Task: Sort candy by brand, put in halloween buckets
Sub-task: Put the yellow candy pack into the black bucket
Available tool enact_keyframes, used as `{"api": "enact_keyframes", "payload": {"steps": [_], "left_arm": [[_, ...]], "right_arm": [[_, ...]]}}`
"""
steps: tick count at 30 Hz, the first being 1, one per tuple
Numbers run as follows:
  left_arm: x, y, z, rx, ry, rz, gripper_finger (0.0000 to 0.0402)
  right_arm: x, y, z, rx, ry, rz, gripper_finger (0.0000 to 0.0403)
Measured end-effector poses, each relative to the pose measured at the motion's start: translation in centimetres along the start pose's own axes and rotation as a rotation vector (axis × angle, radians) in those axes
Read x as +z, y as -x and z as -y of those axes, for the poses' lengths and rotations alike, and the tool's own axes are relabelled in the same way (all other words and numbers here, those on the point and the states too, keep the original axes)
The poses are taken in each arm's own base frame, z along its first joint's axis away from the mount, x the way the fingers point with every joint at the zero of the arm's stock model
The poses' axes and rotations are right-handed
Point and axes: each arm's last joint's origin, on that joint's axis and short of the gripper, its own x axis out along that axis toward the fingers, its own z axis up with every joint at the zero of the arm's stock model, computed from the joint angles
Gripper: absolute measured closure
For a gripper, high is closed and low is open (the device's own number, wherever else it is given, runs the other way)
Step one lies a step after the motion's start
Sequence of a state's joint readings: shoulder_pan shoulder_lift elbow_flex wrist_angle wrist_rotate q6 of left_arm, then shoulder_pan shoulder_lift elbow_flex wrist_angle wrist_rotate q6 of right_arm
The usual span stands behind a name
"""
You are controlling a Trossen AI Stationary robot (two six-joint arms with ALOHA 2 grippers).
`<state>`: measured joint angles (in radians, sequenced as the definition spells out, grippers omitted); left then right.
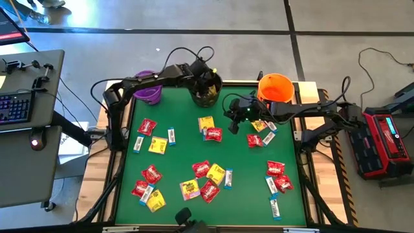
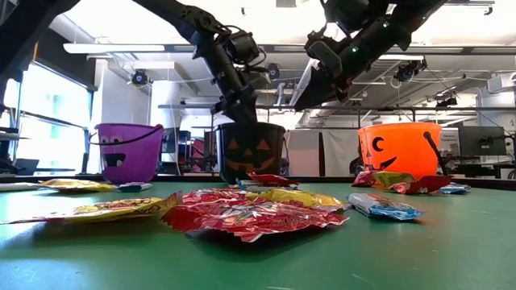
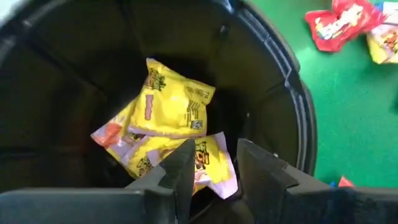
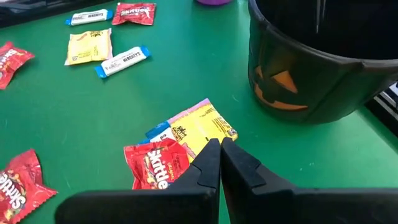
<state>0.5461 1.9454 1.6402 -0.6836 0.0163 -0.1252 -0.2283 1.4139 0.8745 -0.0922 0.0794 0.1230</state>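
Note:
My left gripper [image 3: 214, 171] stands open just above the inside of the black bucket [image 1: 207, 90], nothing between its fingers. Below it, yellow packets [image 3: 177, 102] lie in a heap on the bucket's floor. My right gripper [image 4: 221, 152] is shut and empty. It hangs above the green table beside the black bucket [image 4: 311, 68], over a yellow packet [image 4: 202, 127], a red packet [image 4: 152, 165] and a white-and-blue bar [image 4: 158, 132] that lie overlapping. Red, yellow and white-and-blue candy lies scattered flat over the table [image 1: 181, 162].
The purple bucket [image 1: 149, 94] stands at the table's far left and the orange bucket [image 1: 275, 86] at its far right, with the black one between them. More candy lies near the orange bucket [image 1: 262, 133] and along the near edge [image 1: 207, 184].

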Motion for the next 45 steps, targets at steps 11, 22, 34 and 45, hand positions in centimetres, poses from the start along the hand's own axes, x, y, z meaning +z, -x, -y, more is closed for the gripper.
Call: {"api": "enact_keyframes", "payload": {"steps": [11,22,34,45], "left_arm": [[1.3,4.3,0.9,0.097,-0.061,0.206,0.0397],[-3.4,6.8,1.8,0.085,-0.062,0.422,0.0401],[-11.4,8.1,3.9,-0.064,-0.106,0.472,0.0401],[-15.6,9.1,5.8,-0.206,-0.152,0.506,0.0401]], "right_arm": [[0.1,0.0,0.2,-0.076,-0.001,0.019,0.0403],[-2.8,-0.9,0.4,-0.03,-0.106,0.117,0.0403],[-4.4,-0.9,-1.3,0.035,-0.076,0.084,0.0403],[-4.5,0.8,-7.7,0.156,-0.001,-0.015,0.0402]]}}
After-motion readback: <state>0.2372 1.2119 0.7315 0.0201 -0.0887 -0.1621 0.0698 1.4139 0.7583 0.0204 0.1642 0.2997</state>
